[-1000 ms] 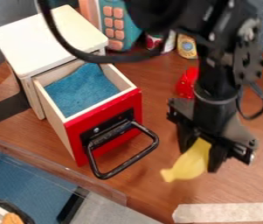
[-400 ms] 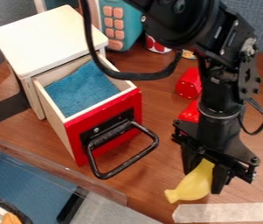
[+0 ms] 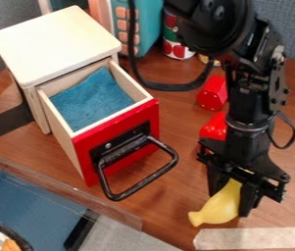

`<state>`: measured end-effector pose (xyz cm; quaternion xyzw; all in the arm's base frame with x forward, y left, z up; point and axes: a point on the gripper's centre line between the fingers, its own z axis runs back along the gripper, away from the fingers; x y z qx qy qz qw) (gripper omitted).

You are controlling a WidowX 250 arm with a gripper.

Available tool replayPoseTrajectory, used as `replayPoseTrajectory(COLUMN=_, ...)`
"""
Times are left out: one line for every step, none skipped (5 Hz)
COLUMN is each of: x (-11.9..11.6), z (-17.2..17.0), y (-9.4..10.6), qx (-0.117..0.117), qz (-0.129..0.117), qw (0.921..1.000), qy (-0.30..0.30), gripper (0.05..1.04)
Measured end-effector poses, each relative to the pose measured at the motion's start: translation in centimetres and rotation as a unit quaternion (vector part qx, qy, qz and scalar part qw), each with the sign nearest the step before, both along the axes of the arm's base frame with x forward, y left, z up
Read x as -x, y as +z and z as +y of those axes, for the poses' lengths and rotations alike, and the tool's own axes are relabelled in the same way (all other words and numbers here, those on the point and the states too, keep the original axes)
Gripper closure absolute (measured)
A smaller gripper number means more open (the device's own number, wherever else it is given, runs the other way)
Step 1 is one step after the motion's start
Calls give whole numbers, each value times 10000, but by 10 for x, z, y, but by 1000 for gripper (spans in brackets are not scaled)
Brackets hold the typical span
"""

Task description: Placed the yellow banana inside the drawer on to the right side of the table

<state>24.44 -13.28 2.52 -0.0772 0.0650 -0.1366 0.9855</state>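
Yellow toy banana point(image 3: 217, 209) is clasped between the fingers of the black gripper point(image 3: 231, 200), parted by roughly its thickness, at the near right of the wooden table point(image 3: 179, 115), just beyond pale tape point(image 3: 261, 238). Whether it touches the tabletop, I cannot tell. Left of it, the red-fronted drawer point(image 3: 86, 159) stands open, blue cloth point(image 3: 87, 103) inside.

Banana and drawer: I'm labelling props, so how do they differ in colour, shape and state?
Colour: the banana is yellow, the drawer red-fronted with pale sides. Shape: the banana is rounded and tapers, the drawer boxy with a black handle. State: the banana is held in the gripper, the drawer stands open.
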Motion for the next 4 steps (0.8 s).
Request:
replayPoseTrajectory(x=-6, z=2, y=-10, qx=-22, qz=100, qw=9999, qy=-82, gripper=558)
replayPoseTrajectory(x=-8, z=3, y=-14, qx=-24, qz=132, qw=9998, qy=-135, gripper=487)
replayPoseTrajectory(x=-8, z=3, y=-13, qx=-22, qz=144, qw=9998, qy=-116, gripper=178)
replayPoseTrajectory(x=-5, z=4, y=-8, qx=9, qz=59, qw=9999, qy=-98, gripper=73)
